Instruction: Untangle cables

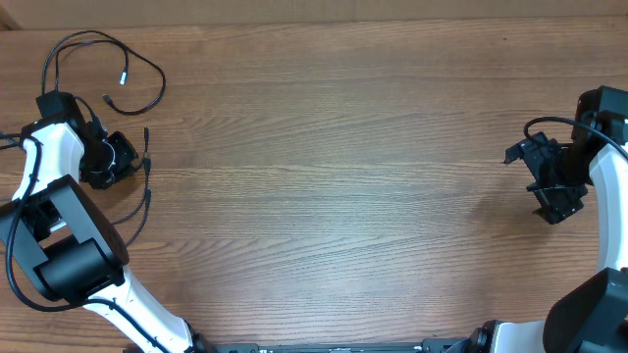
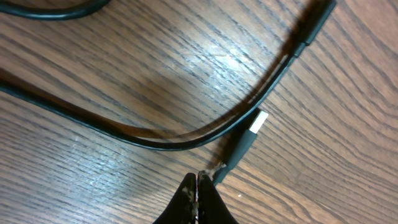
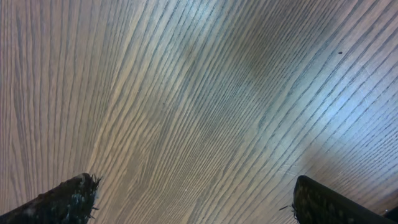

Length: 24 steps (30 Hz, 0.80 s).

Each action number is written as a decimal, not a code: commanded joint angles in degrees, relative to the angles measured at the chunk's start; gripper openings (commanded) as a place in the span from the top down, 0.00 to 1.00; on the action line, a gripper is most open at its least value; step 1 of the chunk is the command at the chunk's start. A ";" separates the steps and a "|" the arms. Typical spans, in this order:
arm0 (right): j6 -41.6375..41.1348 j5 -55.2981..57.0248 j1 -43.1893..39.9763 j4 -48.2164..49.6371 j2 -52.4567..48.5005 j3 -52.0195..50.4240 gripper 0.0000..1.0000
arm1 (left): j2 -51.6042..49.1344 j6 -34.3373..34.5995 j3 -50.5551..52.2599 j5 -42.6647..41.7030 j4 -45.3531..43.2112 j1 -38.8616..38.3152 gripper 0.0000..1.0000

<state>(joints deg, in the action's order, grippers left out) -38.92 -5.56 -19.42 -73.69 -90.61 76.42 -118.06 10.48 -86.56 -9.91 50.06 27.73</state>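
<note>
Several thin black cables lie at the table's far left. One cable (image 1: 108, 54) loops at the back left, with a silver-tipped end (image 1: 125, 78). Other cables (image 1: 146, 172) run past my left gripper (image 1: 126, 157) toward the front. In the left wrist view my left gripper (image 2: 198, 179) is shut, and a cable with a silver-tipped plug (image 2: 247, 140) runs into its fingertips. Another cable (image 2: 186, 138) curves across the wood just beyond. My right gripper (image 1: 552, 191) is open and empty at the far right, with only bare wood between its fingers (image 3: 199, 205).
The wooden table (image 1: 334, 167) stretches between the two arms. Thicker black cords (image 1: 549, 123) run from the left arm (image 1: 15, 265) and from the right arm.
</note>
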 commanded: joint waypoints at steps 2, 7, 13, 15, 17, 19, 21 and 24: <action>0.39 0.15 -0.04 0.13 0.24 0.02 0.00 | 0.04 -1.33 2.40 -1.55 -0.42 -0.09 0.96; 0.39 0.15 -0.04 0.13 0.24 0.02 0.00 | 0.04 -1.22 6.84 0.33 -3.17 -1.05 0.96; 0.39 0.15 -0.04 0.13 0.24 0.02 0.00 | 0.04 -1.31 10.49 6.34 -4.79 -2.51 0.96; 0.37 0.15 -0.04 0.13 0.24 0.02 0.00 | 0.04 -1.49 10.62 6.25 -3.63 -2.75 0.96; 0.37 0.15 -0.04 0.13 0.24 0.02 0.00 | 0.04 -1.44 10.62 5.86 -2.27 -2.80 0.96; 0.37 0.15 -0.04 0.13 0.24 0.02 0.00 | 0.04 -1.03 10.60 5.90 -0.39 -2.80 0.96; 0.39 0.15 -0.04 0.13 0.24 0.02 0.00 | 0.04 -0.61 10.60 5.99 1.66 -2.80 0.96; 0.37 0.15 -0.04 0.13 0.24 0.02 0.00 | 0.04 1.25 10.60 6.12 3.37 -2.62 0.96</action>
<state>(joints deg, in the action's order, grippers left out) -38.89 -5.56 -19.42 -73.65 -90.61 76.42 -116.77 10.46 -78.24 -5.52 52.16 25.47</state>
